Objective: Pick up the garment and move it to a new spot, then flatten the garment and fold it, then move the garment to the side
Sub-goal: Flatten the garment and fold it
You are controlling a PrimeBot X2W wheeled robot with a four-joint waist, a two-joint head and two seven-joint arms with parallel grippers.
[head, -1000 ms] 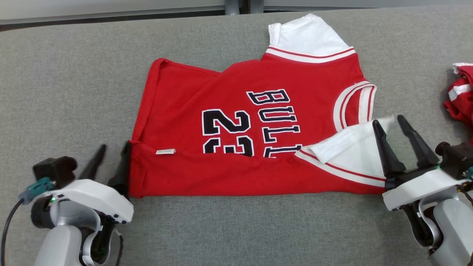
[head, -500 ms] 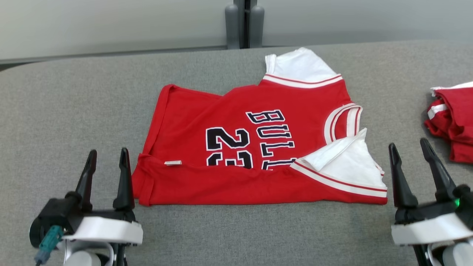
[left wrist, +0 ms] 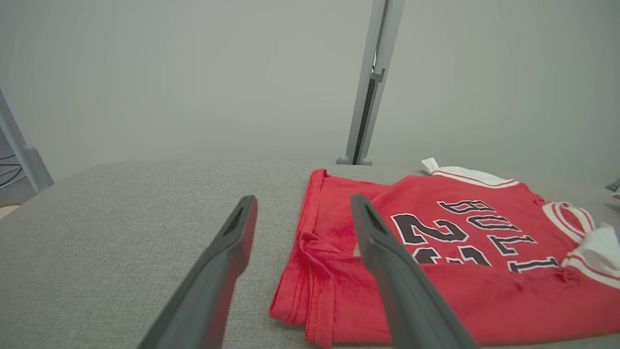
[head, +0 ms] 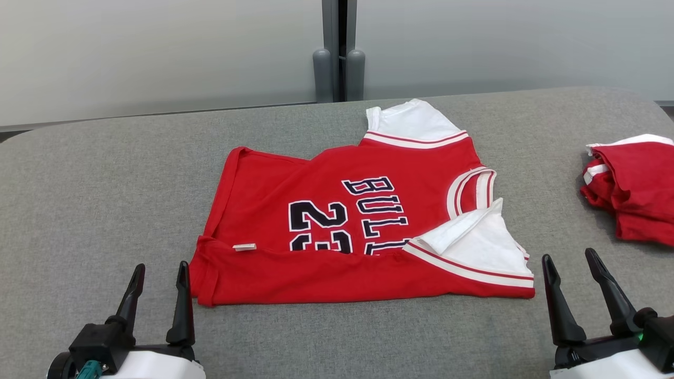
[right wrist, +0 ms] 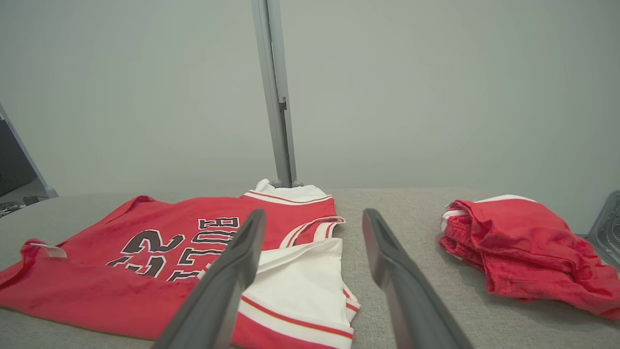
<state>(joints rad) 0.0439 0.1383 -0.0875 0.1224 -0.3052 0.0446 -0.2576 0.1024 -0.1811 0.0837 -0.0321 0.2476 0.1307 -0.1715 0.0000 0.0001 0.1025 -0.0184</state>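
Jersey [head: 295,184]: number, lettering partly hidden under folded edge. Second red garment [head: 632,184]: cut off at right edge. Left hand [head: 161,265], right hand [head: 567,253]: bases cut off at bottom edge.

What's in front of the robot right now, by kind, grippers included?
Red jersey, near edge folded over: 1
Bunched red clothing pile: 1
Open grippers: 2, left gripper and right gripper
Total: 4

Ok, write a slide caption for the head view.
Left gripper and right gripper, both open, flank a red Bulls jersey, near edge folded over, on a grey table; red garment pile at right.
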